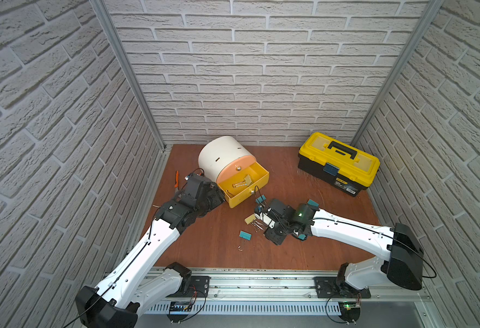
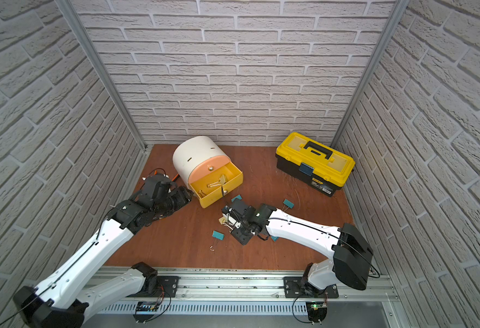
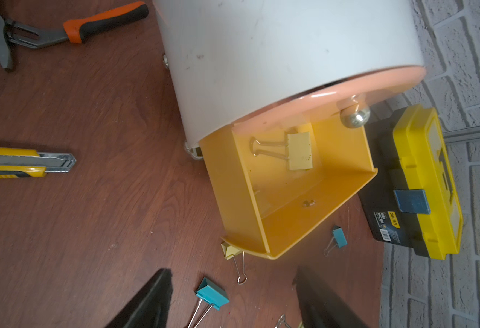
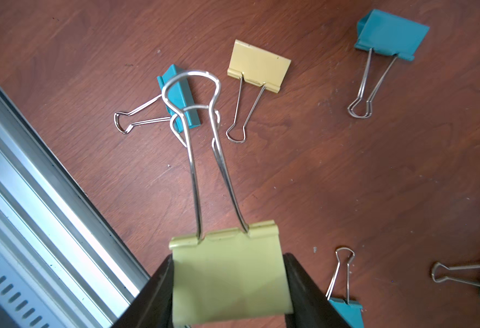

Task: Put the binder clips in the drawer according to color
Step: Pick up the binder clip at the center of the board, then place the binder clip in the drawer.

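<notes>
Holding yellow clip (image 4: pixel 227 286), right gripper (image 4: pixel 228 262) clamped on its body, above table (image 4: pixel 346 176). Left gripper (image 3: pixel 230 272) apart, empty; open drawer (image 3: pixel 304 224) just ahead, 2 stored clips (image 3: pixel 299 150) inside. Around right gripper: loose clip (image 4: pixel 258 66), 4 teal clips (image 4: pixel 390 32) unsorted. Likely early.
</notes>
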